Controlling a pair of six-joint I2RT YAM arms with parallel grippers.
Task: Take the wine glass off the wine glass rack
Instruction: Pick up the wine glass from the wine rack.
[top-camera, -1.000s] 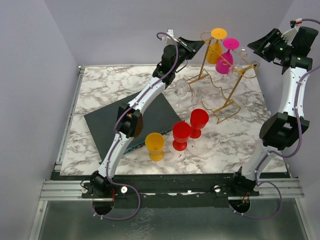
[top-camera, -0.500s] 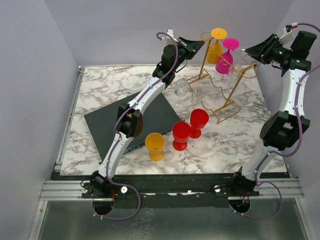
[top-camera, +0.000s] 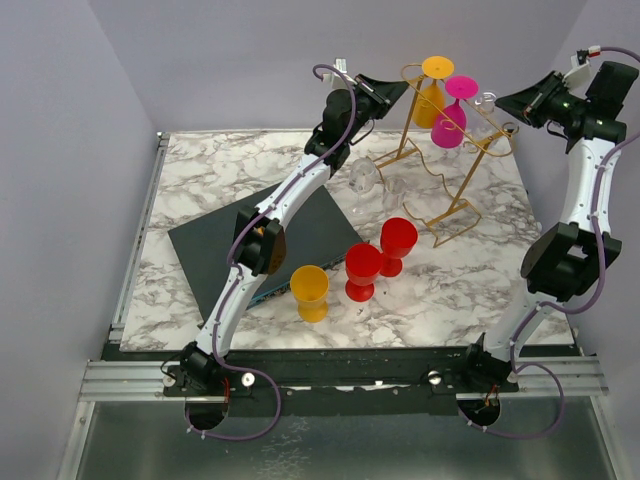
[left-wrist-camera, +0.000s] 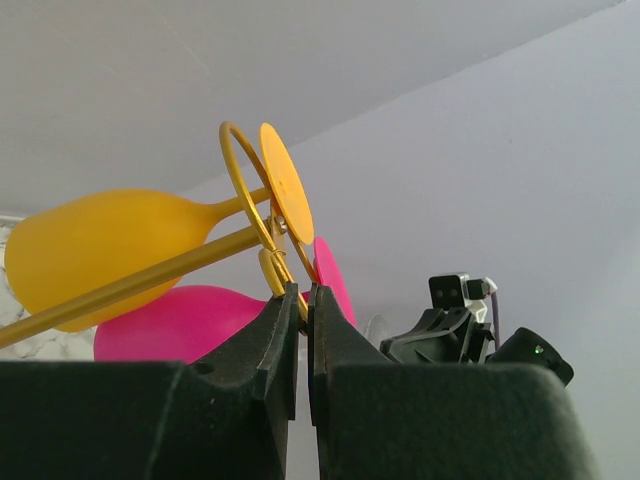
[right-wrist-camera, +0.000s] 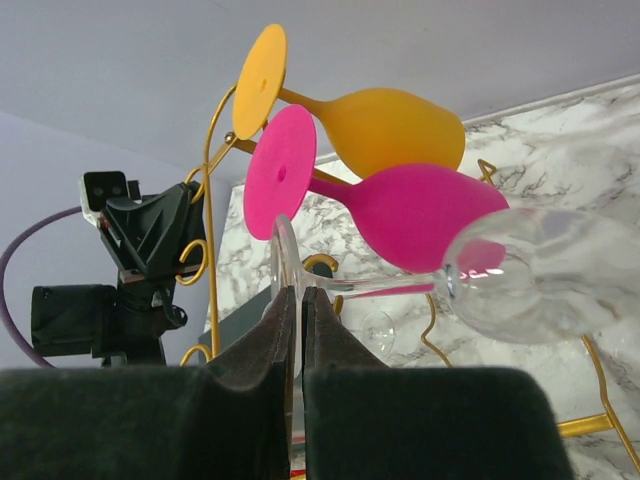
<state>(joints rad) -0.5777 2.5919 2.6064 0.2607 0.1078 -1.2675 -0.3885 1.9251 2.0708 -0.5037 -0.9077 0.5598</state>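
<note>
The gold wire wine glass rack (top-camera: 450, 150) stands at the back right of the table. An orange glass (top-camera: 432, 95), a pink one (top-camera: 452, 115) and a clear wine glass (top-camera: 487, 103) hang from it upside down. My right gripper (top-camera: 510, 100) is shut on the round foot of the clear wine glass (right-wrist-camera: 540, 275); in the right wrist view the right gripper (right-wrist-camera: 299, 300) pinches that foot's edge. My left gripper (top-camera: 395, 88) is shut on the rack's curled end; the left wrist view shows the left gripper (left-wrist-camera: 303, 295) holding the gold wire (left-wrist-camera: 245, 185).
Two red goblets (top-camera: 362, 270) (top-camera: 398, 243) and an orange goblet (top-camera: 310, 292) stand at the table's front middle. Clear glasses (top-camera: 365, 180) stand left of the rack's legs. A dark mat (top-camera: 215, 250) lies left of centre under the left arm.
My right gripper has stayed beside the rack and shut on the clear wine glass's foot. The left gripper has kept its hold on the rack.
</note>
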